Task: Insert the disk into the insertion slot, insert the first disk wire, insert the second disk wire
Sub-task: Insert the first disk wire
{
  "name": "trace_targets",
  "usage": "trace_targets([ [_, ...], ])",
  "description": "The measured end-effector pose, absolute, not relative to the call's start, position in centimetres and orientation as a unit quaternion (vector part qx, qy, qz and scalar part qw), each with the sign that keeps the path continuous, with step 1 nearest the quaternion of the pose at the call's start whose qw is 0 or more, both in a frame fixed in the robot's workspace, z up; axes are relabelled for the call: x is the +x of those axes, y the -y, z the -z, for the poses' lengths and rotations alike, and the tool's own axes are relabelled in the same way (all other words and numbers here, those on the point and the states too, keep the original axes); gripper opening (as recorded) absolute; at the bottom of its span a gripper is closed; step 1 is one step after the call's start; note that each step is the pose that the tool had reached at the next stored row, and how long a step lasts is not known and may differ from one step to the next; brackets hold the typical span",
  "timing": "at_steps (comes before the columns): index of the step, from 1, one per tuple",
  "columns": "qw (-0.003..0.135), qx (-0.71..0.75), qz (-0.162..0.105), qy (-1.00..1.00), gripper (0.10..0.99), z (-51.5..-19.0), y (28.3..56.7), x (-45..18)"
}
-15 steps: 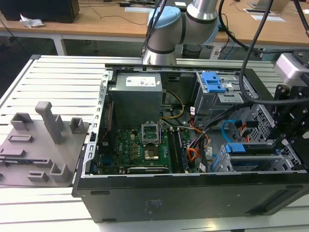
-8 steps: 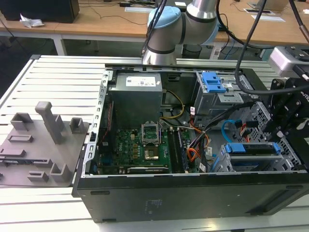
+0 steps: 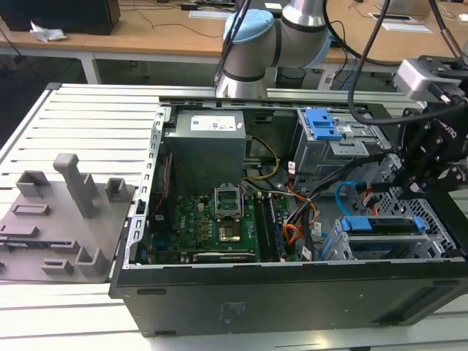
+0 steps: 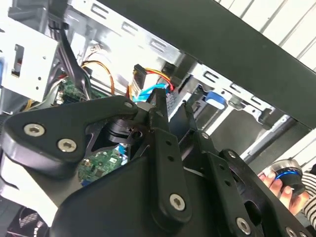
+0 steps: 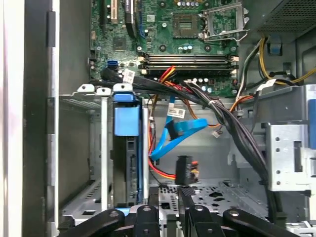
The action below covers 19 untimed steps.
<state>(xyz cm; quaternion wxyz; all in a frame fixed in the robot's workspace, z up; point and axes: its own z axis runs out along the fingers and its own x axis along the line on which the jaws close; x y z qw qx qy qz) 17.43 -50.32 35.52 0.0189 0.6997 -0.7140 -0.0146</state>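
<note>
The tool [image 5: 169, 205] hangs at about the height of the open computer case's rim, well above its perforated floor. The tool is partly open. Just beside it the disk [image 5: 127, 148], in its blue carrier, sits inside the insertion slot [image 3: 333, 248], so the first step looks done. A little further lies what seems to be the first disk wire [image 5: 183, 168], a black plug on orange and red strands. It is apart from the disk and looks not yet connected. Behind it the second disk wire [image 5: 183, 129] makes its light blue loop near the disk, but it cannot be told if its end is plugged in. Further back lies the motherboard [image 5: 173, 29]. In the exterior view the arm [image 3: 252, 44] rises beyond the case, which rests on the slatted table [image 3: 88, 110].
</note>
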Motion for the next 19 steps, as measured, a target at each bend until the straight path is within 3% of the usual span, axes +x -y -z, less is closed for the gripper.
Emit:
trace_targets([
  [19,0.020,0.700,0.010,0.713,0.302,-35.3,49.8,14.8],
])
